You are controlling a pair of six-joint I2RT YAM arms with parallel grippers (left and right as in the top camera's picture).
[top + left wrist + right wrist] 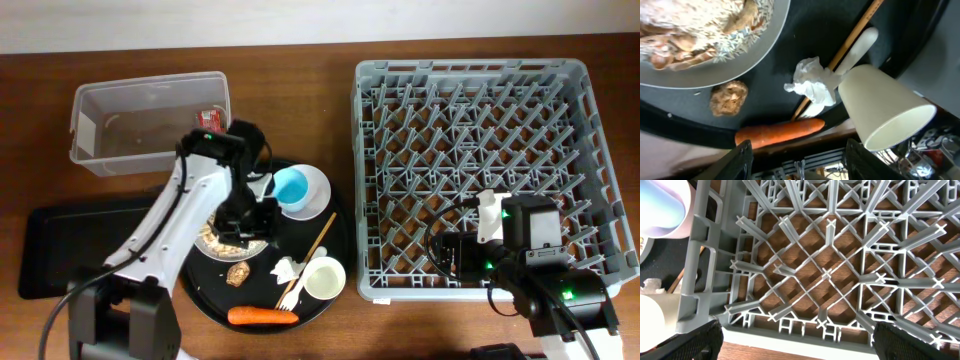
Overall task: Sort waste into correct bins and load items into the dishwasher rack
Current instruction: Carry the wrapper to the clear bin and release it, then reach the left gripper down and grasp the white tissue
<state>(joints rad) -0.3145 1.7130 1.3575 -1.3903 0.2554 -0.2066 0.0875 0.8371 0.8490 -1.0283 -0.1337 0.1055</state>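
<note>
**Both jaws apart and empty; waste and dishes crowd the round tray**

Overhead: the left arm (178, 215) hides most of the white plate (215, 243), and the set of its jaws is hard to make out here. The red wrapper (212, 117) lies in the clear tub (100, 125). The light blue cup (291, 187) overlaps the pale bowl (318, 186) on the round black tray (340, 240). The right arm hangs over the near edge of the dishwasher rack (480, 120).

Left wrist: the left jaws stand apart with nothing between them, above the plate. This close view shows the crumbly food scraps (700, 25), the brown lump (729, 97), the crumpled tissue (810, 82), the chopstick (855, 30) and the small white cup (885, 112). The fork is partly hidden.

Right wrist: the right jaws are spread wide and empty over the rack's pegs. The blue cup is cut off at the frame's corner.
</note>
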